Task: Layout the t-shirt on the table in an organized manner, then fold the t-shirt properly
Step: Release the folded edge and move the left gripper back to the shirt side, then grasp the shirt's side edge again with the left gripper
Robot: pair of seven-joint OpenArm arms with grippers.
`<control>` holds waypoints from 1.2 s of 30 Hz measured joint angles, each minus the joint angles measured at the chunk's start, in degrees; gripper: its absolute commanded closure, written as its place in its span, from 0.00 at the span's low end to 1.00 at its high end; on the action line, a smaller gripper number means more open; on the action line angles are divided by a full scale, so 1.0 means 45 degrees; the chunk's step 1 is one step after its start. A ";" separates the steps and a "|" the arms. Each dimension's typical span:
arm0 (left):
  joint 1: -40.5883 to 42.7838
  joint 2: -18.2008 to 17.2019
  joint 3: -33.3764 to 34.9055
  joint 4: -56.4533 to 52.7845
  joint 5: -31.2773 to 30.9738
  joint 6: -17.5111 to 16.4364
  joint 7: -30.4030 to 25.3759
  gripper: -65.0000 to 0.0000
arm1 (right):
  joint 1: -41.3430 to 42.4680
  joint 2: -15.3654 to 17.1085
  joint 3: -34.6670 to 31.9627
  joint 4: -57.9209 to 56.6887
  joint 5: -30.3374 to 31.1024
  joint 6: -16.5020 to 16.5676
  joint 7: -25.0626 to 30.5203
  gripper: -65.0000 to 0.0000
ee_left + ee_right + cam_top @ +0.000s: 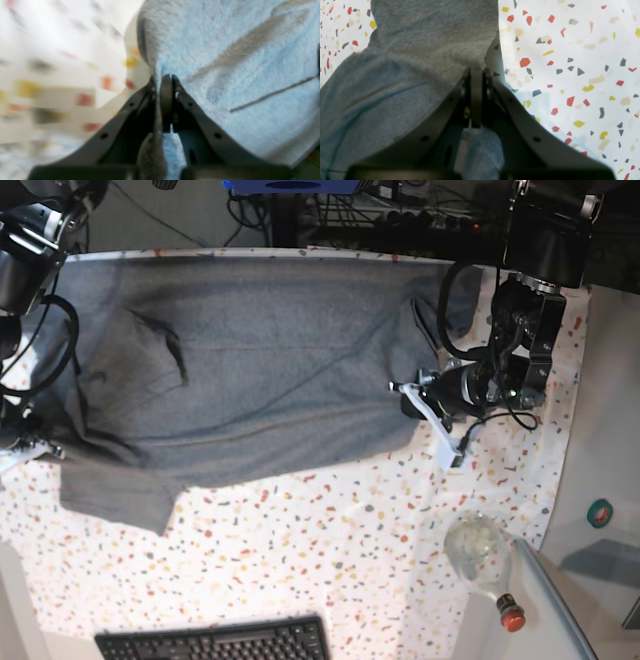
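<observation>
Gripper: the right gripper (477, 75) has its jaws pressed together, pinching a fold of grey fabric.
Cloth: the t-shirt (402, 75) fills the upper middle and left, and a bunch of it shows below the jaws between the finger arms.
Creases: a seam line crosses the left part.
Surface: the table (570, 62), white with red, yellow and grey flecks, lies to the right and at upper left.
</observation>
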 measured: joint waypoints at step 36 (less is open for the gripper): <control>0.2157 0.1923 0.0544 0.4240 1.1098 0.1627 -0.0005 0.05 | -0.0107 -0.0034 0.0000 0.0000 -0.0010 0.0000 -0.0010 1.00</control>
